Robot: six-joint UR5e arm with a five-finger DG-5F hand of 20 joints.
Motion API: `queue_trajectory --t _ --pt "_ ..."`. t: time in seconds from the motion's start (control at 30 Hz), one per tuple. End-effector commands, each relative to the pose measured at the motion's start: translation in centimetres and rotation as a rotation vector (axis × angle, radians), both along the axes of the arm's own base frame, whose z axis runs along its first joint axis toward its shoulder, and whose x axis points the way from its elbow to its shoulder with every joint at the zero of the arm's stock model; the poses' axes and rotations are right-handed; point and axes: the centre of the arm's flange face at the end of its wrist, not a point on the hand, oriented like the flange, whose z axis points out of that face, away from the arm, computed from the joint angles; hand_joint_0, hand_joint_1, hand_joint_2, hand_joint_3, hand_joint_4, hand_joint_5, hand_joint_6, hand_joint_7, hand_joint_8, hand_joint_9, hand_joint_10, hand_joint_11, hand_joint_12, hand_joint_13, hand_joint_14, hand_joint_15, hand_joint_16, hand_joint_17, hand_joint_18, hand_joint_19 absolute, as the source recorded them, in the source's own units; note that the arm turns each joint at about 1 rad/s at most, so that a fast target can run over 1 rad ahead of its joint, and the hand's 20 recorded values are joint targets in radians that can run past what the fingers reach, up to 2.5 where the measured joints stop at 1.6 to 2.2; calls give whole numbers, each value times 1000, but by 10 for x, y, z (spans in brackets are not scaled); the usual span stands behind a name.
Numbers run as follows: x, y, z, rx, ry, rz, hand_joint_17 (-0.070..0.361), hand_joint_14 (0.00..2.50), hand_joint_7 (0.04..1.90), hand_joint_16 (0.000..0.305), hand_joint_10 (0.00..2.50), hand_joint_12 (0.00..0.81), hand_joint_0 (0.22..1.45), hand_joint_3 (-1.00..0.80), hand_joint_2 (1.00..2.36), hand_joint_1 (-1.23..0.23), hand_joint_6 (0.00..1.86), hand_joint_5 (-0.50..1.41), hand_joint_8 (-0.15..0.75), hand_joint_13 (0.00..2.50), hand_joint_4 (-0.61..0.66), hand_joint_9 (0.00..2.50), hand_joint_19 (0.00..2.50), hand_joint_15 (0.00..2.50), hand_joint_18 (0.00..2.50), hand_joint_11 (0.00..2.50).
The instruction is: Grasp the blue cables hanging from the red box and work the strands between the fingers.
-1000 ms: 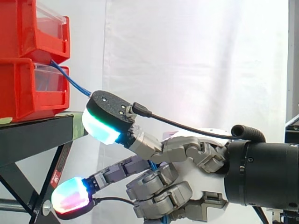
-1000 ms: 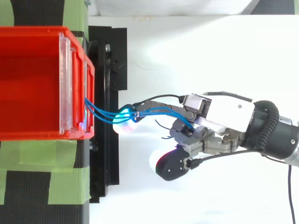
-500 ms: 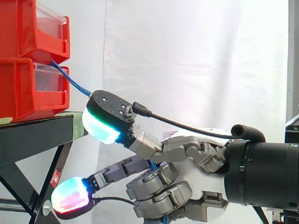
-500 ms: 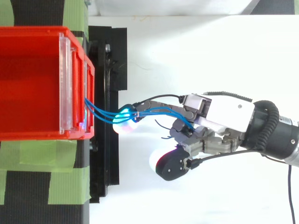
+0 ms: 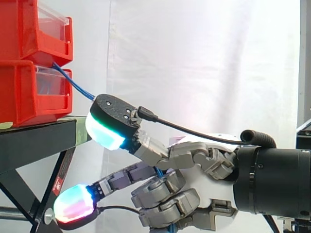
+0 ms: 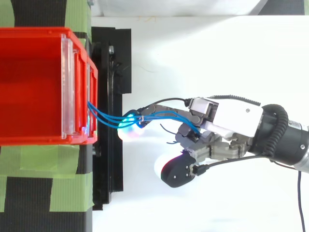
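Several thin blue cables (image 6: pixel 108 117) leave the front of the lower red bin (image 5: pixel 29 92) and slope down to my hand (image 6: pixel 231 121). They lie along one outstretched finger, whose green-glowing pad (image 5: pixel 109 124) sits just off the bin's front, and pass back between the curled fingers near the palm (image 5: pixel 204 184). In the side view a short piece of blue cable (image 5: pixel 73 83) shows between bin and pad. A second finger reaches lower, its pad (image 5: pixel 73 204) glowing red and cyan below the stand's top. Another pad (image 6: pixel 176 171) stands apart from the strands.
Two red bins are stacked on a black stand (image 5: pixel 34 141) at the left, the upper bin (image 6: pixel 29 87) open at its top. Green tape strips (image 6: pixel 67 174) cross the stand. A white curtain (image 5: pixel 204 63) hangs behind, and a white surface (image 6: pixel 217 58) lies under the arm.
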Motion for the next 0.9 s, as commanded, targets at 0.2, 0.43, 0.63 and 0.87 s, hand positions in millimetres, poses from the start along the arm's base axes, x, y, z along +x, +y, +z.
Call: queue_trajectory --t 0.2,0.43,0.63,0.87 --pt "0 0 0 0 0 -1 215 2500 977 286 2500 704 667 -1000 1000 -490 13 46 499 2081 307 1881 727 1737 2500 2500" --pt "0 0 -1 0 1 -1 215 2500 1014 286 2500 704 668 -1000 1000 -505 11 52 499 2081 292 1881 727 1737 2500 2500" --pt "0 0 1 10 -2 -1 215 2500 1022 286 2500 704 669 -1000 1000 -508 12 61 499 2081 280 1881 727 1737 2500 2500" --pt "13 0 21 37 -34 -10 215 2500 1031 286 2500 704 670 -1000 1000 -505 12 61 499 2081 276 1881 727 1737 2500 2500"
